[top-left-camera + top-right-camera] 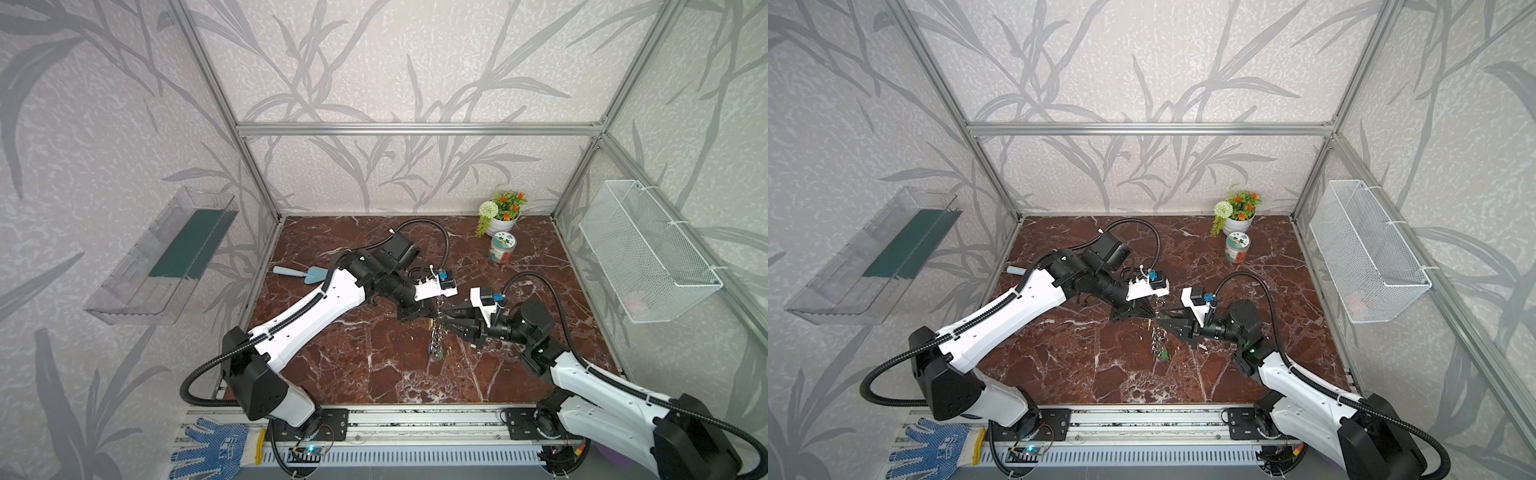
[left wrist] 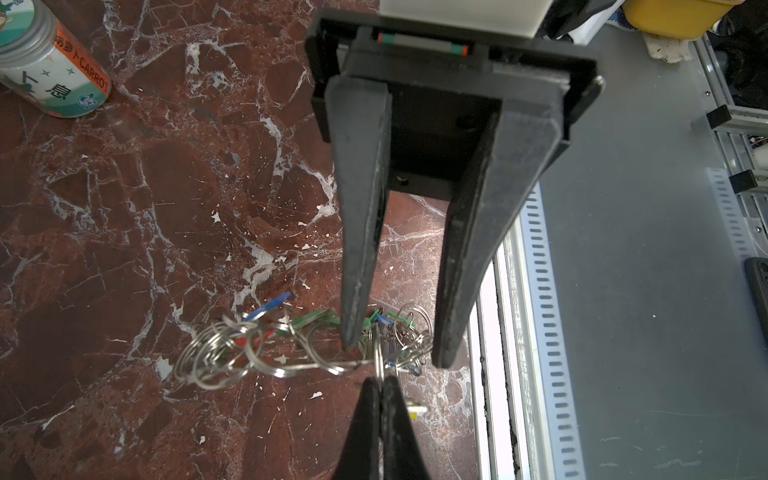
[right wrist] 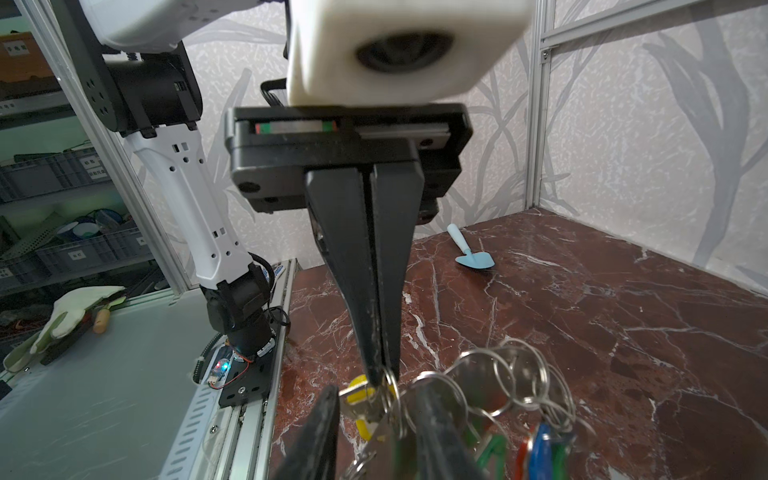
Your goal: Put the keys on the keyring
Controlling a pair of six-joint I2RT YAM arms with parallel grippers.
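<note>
clear shelf (image 1: pixel 166 257): fixed to the left wall, with a dark green base.
trowel (image 1: pixel 307 274): pale blue, lying flat on the red-brown marble table (image 1: pixel 374 374), at the left behind the left arm.
left gripper (image 3: pixel 382 370): near the middle of the table, fingers pressed together and clamped on the wire of the keyring.
keyring (image 2: pixel 377 361): a thin grey hoop pinched at the left gripper's tip. Many small rings and coloured tags (image 3: pixel 540 449) in red, green and blue hang from it. Whether the lowest tags touch the table cannot be told.
keys (image 3: pixel 359 395): silvery with a yellow tag, right beside the left gripper's tip and between the right gripper's fingers.
right gripper (image 2: pixel 395 353): facing the left one, fingers apart, straddling the yellow-tagged keys and the nearest rings.
jar (image 1: pixel 502 247): upright at the back right, just in front of a flower pot (image 1: pixel 503 224).
wire basket (image 1: pixel 648 249): white mesh, on the right wall.
</note>
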